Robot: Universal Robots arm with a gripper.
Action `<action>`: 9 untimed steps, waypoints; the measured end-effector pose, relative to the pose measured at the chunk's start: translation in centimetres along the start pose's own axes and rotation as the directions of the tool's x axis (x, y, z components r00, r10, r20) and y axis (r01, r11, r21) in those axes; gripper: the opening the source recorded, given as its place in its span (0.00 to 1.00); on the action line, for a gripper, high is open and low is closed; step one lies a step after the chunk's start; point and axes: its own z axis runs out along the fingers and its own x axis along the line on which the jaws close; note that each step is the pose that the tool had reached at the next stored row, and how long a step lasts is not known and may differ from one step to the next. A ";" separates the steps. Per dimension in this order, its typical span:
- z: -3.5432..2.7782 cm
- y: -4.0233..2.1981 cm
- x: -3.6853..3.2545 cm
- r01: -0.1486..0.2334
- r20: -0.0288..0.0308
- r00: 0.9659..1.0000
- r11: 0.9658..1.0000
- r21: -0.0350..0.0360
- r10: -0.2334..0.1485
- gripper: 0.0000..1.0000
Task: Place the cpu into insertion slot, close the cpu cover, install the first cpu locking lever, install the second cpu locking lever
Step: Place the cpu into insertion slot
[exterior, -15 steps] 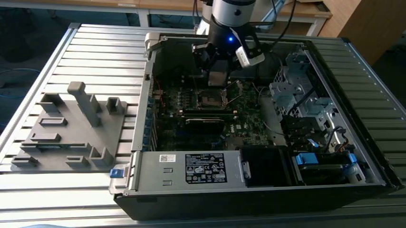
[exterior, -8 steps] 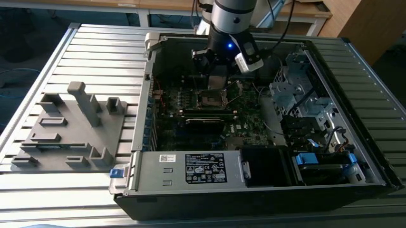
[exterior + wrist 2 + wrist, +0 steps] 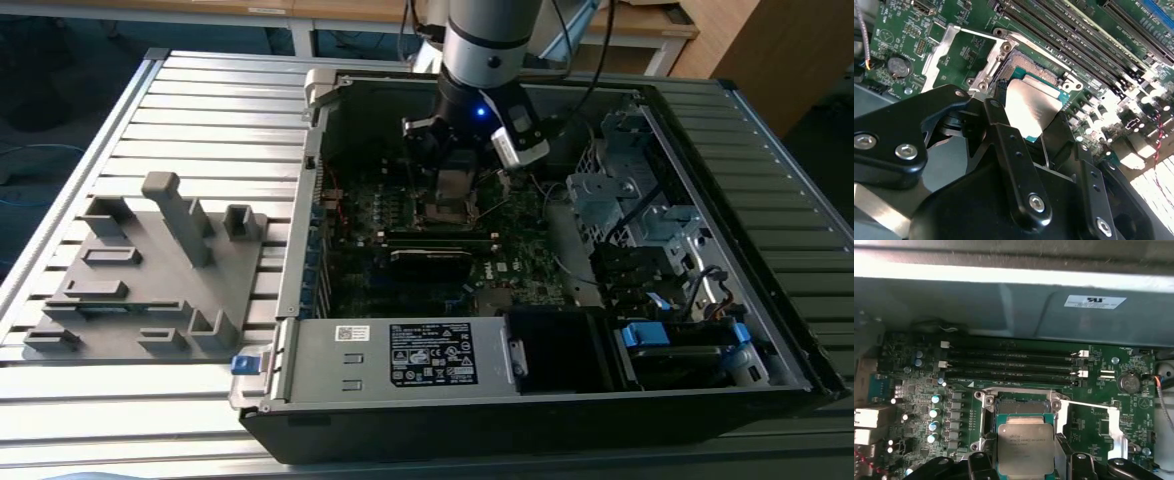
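Note:
My gripper is down inside the open computer case, shut on the cpu, a flat square chip with a dull silver top. The black fingers clamp two opposite edges of the chip. It hangs tilted just above the insertion slot, overlapping the slot's near half. In the second wrist view the cpu sits between both fingers, right beside the insertion slot. The cpu cover, a thin silvery frame, is swung open to one side of the slot; through the cpu cover window the green board shows.
Long black memory slots run just beyond the socket. The labelled grey power supply box lies along the case's near side, a metal drive cage at the exterior view's right. A grey fixture rests on the slatted table outside the case.

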 end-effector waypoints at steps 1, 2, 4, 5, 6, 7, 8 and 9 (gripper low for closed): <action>0.18 -0.01 0.03 0.000 0.000 1.000 1.000 0.001 0.000 0.54; 0.37 -0.03 0.04 0.000 0.000 1.000 1.000 0.002 0.000 0.54; 0.73 -0.06 0.07 0.000 0.000 1.000 1.000 0.002 0.000 0.54; 0.91 -0.08 0.08 0.000 0.001 1.000 1.000 0.002 0.000 0.54; 1.05 -0.09 0.08 -0.001 0.001 1.000 1.000 0.003 0.001 0.54; 1.17 -0.10 0.07 -0.008 0.002 1.000 1.000 0.004 0.008 0.54; 1.28 -0.11 0.07 -0.025 0.003 1.000 1.000 0.003 0.025 0.54; 1.37 -0.12 0.07 -0.043 0.005 0.999 0.999 0.003 0.043 0.54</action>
